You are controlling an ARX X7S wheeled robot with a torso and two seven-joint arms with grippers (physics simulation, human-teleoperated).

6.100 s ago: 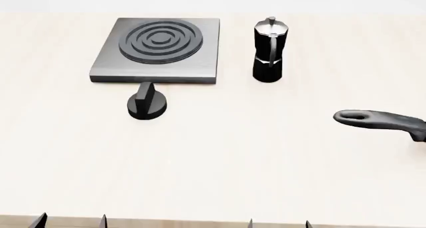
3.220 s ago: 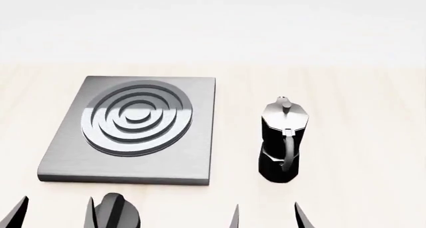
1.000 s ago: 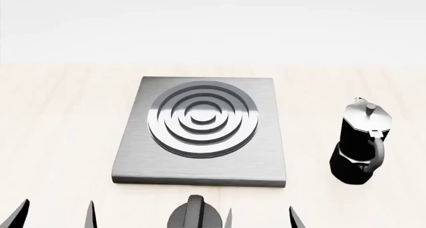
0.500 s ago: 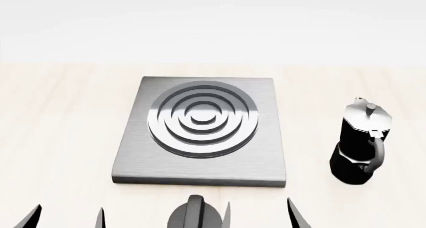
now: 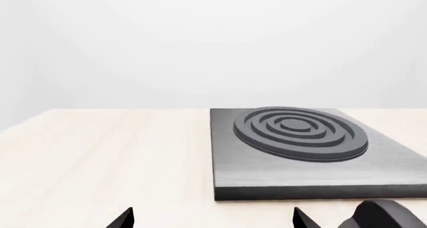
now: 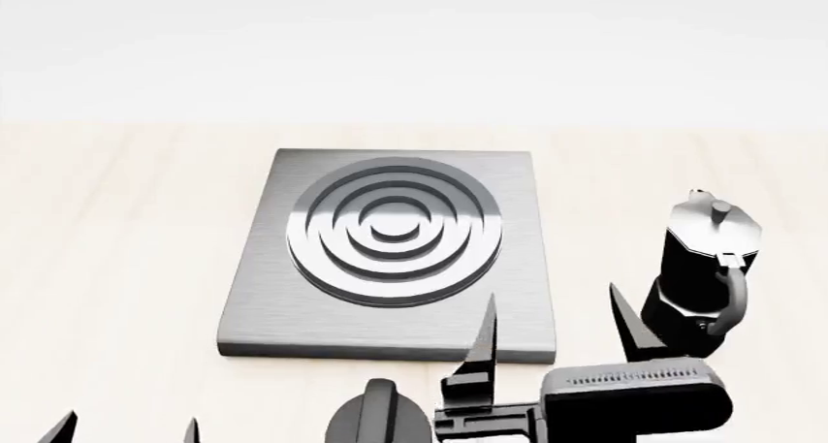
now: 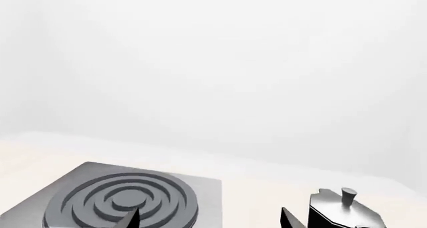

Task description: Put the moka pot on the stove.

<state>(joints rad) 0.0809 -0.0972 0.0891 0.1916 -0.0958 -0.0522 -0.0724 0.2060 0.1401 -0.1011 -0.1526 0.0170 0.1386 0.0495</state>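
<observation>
No writing shows anywhere. The faceted black pot [image 6: 703, 278] with its silvery lid stands at 3 o'clock from the brushed grey stove [image 6: 391, 254] with its ringed burner. The right gripper [image 6: 554, 327] and left gripper [image 6: 126, 431] both have their jaws spread, empty.

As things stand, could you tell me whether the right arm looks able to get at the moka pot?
Probably yes. The right gripper is open and empty, just short of the moka pot, which stands upright beside the stove with nothing between them; it would need to shift slightly rightward.

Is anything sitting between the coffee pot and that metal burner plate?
No. In the head view, only bare table lies between the moka pot and the stove, though the open right gripper overlaps that gap.
</observation>
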